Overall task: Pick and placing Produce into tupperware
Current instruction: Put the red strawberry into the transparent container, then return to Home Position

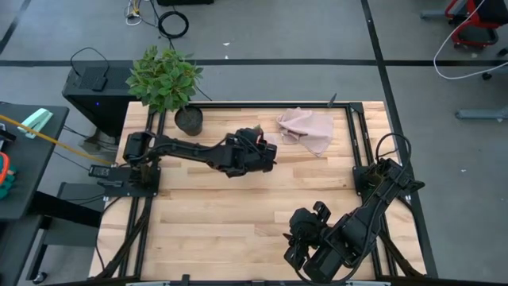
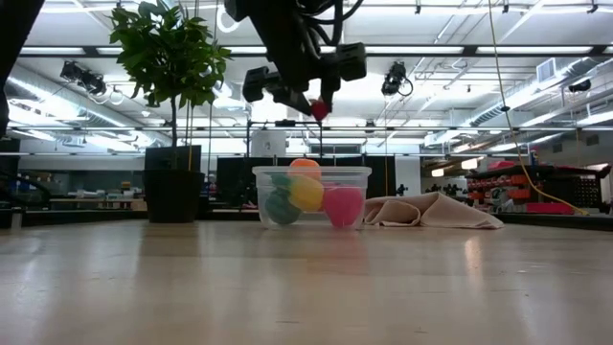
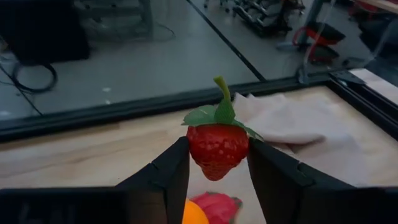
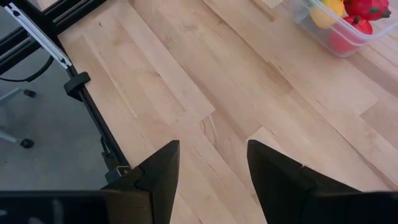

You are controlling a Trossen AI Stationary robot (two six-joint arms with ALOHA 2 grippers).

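**Strawberry over the box: line up before you let go**

Your left gripper (image 3: 217, 168) has its two fingers closed partway on a toy strawberry (image 3: 217, 149), pinching it at the sides with the green leaf cap upward. In the low view the berry hangs well above the clear tupperware (image 2: 311, 198), roughly over its middle and clear of the rim. The box sits toward the far side of the table, between the potted plant (image 1: 165, 79) on the left and the crumpled beige-pink cloth (image 1: 306, 129) on the right.

The box already holds several pieces: an orange one on top, a yellow, a green and a pink-red one show through the wall. It looks fairly full, so a drop from this height could bounce the berry off the pile and over the edge. Bring it down until it is just above the contents, aim for the gap rather than the orange piece at the top, then open slowly. Keep the fingers off the thin wall; a nudge would likely slide the light box.

Your right gripper (image 4: 211, 180) waits over the near side of the table, a little right of the middle, fingers apart, holding nothing.
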